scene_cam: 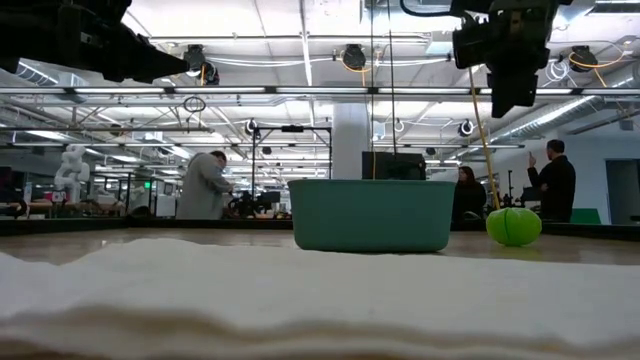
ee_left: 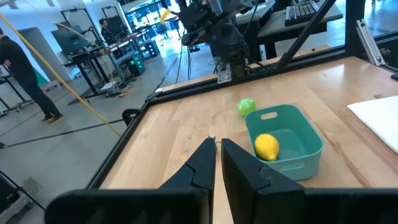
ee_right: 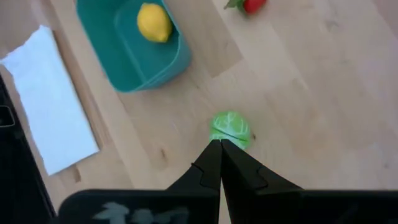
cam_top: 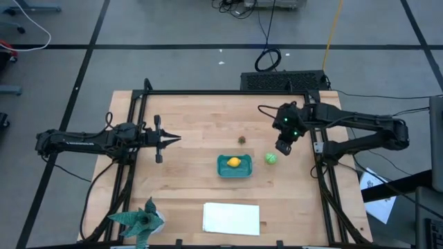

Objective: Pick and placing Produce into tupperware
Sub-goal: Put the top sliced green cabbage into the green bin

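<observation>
The teal tub point(cam_top: 234, 167) sat near the middle of the table, and everything else read off it. The yellow lemon piece point(cam_top: 234, 162) already lay inside the tub, resting on its floor toward one end. The bright green round piece point(cam_top: 270, 159) stood on the bare wood just beside the tub, on the side nearest the right arm. The small dark reddish piece point(cam_top: 242, 140) lay a little beyond the tub's far rim, apart from both.

The right gripper point(cam_top: 282, 147) hung above the table close to the green piece, on the side away from the tub, its two fingers pressed together and holding nothing. The left gripper point(cam_top: 166, 140) waited well off on the tub's other side, fingers all but shut and empty too.

To my eye the green piece looked like a light, hollow plastic toy: stiff, smooth, ribbed like a tiny cabbage, and apt to roll or squirt sideways if pinched off-centre. I would have wanted the fingers opened wide first, then brought down straight over it and closed across its widest middle, gently. The reddish piece seemed smaller and lower, with a leafy end, so a grip across its body looked safer than on the leaves.
</observation>
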